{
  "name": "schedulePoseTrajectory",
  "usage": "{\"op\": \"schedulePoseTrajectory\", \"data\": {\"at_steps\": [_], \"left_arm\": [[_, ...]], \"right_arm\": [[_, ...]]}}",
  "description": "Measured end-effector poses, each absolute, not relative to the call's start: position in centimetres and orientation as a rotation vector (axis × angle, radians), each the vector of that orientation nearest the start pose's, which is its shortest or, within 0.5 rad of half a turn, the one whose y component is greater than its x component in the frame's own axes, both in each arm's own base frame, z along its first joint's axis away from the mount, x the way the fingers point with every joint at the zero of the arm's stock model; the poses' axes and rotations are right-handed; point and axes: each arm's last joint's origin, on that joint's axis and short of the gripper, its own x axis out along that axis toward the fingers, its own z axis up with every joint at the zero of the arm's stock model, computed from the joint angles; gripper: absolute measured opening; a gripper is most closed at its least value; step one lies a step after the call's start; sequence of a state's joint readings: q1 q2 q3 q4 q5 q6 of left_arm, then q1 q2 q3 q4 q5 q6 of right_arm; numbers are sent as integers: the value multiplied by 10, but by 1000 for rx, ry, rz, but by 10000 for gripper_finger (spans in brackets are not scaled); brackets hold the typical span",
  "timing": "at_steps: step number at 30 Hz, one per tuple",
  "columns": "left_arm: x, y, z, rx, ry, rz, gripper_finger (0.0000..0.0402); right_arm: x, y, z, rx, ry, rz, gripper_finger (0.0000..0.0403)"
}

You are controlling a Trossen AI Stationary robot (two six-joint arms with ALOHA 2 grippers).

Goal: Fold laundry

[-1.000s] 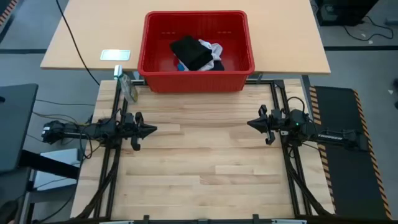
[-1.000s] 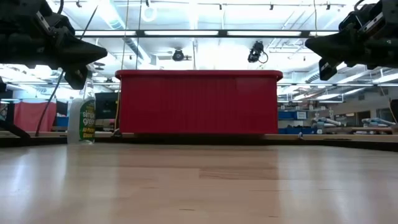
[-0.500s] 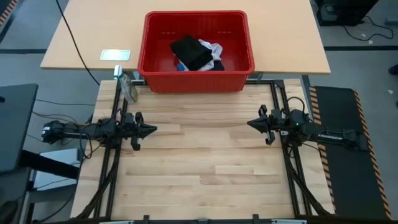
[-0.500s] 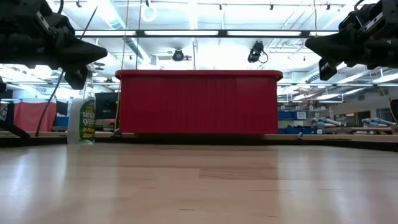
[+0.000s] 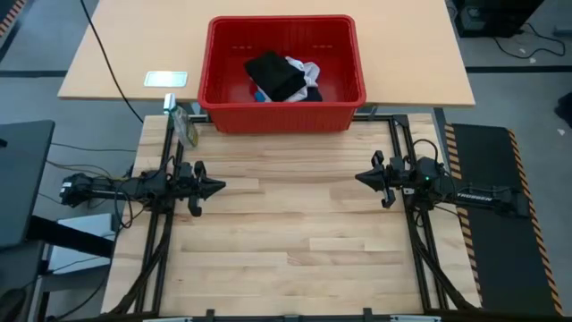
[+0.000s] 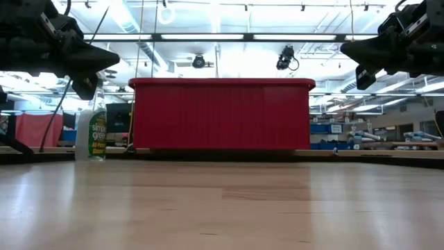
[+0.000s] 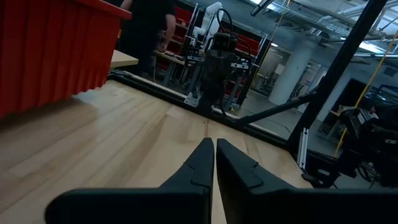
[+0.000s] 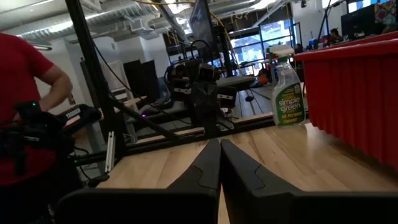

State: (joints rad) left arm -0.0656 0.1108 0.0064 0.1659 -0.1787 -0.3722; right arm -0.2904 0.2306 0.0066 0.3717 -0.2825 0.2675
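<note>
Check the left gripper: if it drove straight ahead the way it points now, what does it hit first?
Probably the right gripper. The left gripper, fingers shut, points across the bare wooden table at it, nothing between them. The red basket sits off to the side of that line. Heights look similar, but depth is uncertain.

Soft cloth laundry (image 5: 284, 77), glossy red plastic basket (image 5: 222, 93), smooth wooden table (image 5: 286, 233)

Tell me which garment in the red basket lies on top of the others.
The black shirt: it lies bunched on top in the red basket, while the white garment shows beside it and the blue piece only peeks out at its edge.
</note>
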Motion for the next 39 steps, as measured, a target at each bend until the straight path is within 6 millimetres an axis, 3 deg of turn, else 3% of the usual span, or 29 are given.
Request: {"op": "schedulePoseTrajectory", "data": {"at_steps": [29, 39], "left_arm": [[103, 2, 174, -440, -116, 174, 20], [98, 5, 196, -543, -369, 208, 20]], "right_arm": [[107, -24, 182, 225, -141, 11, 16], [107, -24, 182, 225, -142, 11, 16]]}}
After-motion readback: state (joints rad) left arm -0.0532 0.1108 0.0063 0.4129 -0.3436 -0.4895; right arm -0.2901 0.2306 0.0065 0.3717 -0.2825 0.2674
